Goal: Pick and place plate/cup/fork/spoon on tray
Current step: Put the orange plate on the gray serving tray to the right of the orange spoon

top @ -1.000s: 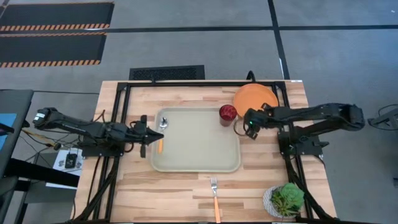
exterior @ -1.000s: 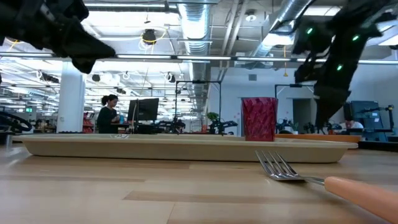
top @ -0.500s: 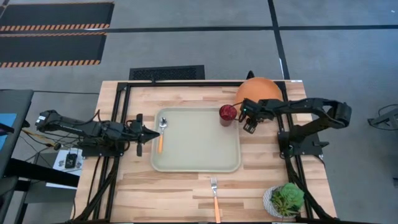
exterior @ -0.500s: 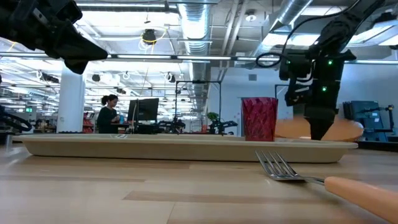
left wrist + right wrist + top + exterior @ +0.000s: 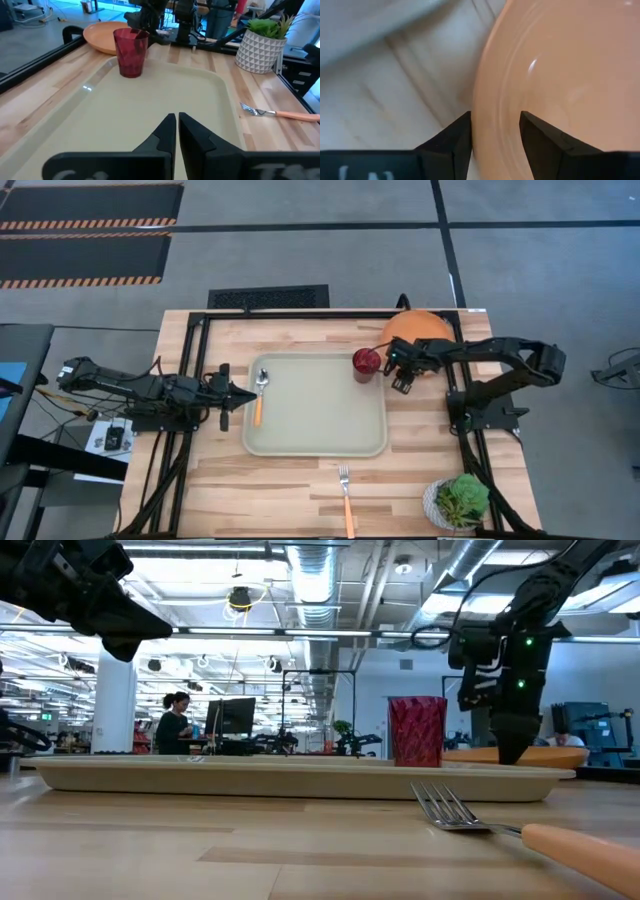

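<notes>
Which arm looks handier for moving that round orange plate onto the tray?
The right. Its gripper straddles the round flat orange plate's rim, while the left gripper sits shut by the pale grey-green tray's left edge.

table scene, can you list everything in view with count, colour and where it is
tray: one, pale grey-green, middle of the wooden table
cup: one, dark red, upright in the tray's far right corner
spoon: one, silver bowl and orange handle, in the tray along its left edge
fork: one, silver tines and orange handle, on the table in front of the tray
plate: one, orange, far right of the table, off the tray
plant pot: one, white with green plant, near right corner
people: at least two, in the room around
left gripper: shut, at the tray's left edge
right gripper: open, straddling the plate's rim
</notes>
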`<state>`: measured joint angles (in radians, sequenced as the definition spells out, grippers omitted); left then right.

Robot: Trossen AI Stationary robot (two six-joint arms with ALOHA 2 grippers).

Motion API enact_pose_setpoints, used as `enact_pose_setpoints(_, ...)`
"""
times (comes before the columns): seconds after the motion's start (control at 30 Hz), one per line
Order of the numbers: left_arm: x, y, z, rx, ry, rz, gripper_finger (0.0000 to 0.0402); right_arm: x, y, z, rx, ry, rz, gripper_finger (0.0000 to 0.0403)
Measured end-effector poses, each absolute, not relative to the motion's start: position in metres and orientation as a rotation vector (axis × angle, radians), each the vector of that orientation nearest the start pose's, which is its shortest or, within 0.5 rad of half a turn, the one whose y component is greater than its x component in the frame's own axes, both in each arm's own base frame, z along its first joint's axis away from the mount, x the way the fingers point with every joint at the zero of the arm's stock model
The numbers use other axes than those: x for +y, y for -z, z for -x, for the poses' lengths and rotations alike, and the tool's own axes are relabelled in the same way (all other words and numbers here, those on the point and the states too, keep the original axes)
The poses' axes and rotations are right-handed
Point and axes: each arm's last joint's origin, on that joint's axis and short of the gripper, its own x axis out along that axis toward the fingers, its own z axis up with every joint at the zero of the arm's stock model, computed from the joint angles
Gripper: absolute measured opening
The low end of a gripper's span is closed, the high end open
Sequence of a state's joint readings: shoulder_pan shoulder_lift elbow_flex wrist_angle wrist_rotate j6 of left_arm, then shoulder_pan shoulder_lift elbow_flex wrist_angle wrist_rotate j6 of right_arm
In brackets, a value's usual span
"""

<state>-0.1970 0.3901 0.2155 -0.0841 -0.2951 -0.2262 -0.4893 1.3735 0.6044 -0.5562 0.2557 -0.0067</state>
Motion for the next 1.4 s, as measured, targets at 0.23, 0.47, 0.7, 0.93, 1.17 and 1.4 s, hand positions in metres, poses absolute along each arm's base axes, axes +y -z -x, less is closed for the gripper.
enact_pose_setpoints(0.23,-0.015,-0.196,-0.119,0.238,-0.127,0.164,0.0009,-0.111,-0.133,-0.181,1.405,0.636,-0.149,0.0116)
enact_pose_setpoints(0.47,-0.015,-0.196,-0.119,0.237,-0.127,0.164,0.0009,-0.106,-0.144,-0.177,1.378,0.688,-0.121,0.0015)
enact_pose_setpoints(0.7,-0.016,-0.201,-0.12,0.192,-0.111,0.167,0.0009,-0.093,-0.188,-0.179,1.321,0.727,-0.13,0.0012)
enact_pose_setpoints(0.93,-0.015,-0.202,-0.12,0.183,-0.12,0.172,0.0009,-0.08,-0.259,-0.185,1.193,0.83,-0.071,0.0015)
enact_pose_setpoints(1.17,-0.015,-0.202,-0.12,0.183,-0.123,0.179,0.0009,-0.054,-0.322,-0.205,0.99,0.752,-0.002,0.0012)
enact_pose_setpoints(1.4,-0.015,-0.201,-0.12,0.185,-0.125,0.178,0.0009,-0.004,-0.347,-0.242,0.91,0.541,0.106,0.0014)
